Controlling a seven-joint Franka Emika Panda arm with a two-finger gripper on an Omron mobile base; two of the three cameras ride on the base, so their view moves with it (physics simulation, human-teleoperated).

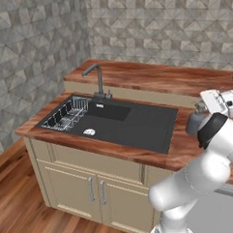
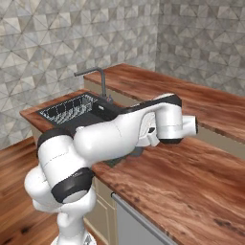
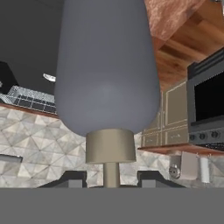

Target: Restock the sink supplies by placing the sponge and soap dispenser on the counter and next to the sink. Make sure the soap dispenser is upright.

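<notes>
A reddish wood counter [image 1: 140, 156] wrapped round a black sink [image 1: 131, 122] in a stone-tiled kitchen. We saw the gripper [image 3: 111, 177] clasping the pump stem of the grey-blue soap bottle [image 3: 107, 65], right of the sink.

arm [image 2: 119, 131] bent low across counter [image 2: 191, 177] | sink [image 2: 95, 112] behind | faucet [image 2: 93, 76] at back rim

Grey patterned stone tiles [image 1: 36, 35] covered the walls. Reddish wood planks [image 1: 17, 211] made the floor. Beige cabinet doors [image 1: 78, 188] carried slim metal handles, and a black oven [image 3: 209, 103] sat among the far cabinets.
</notes>
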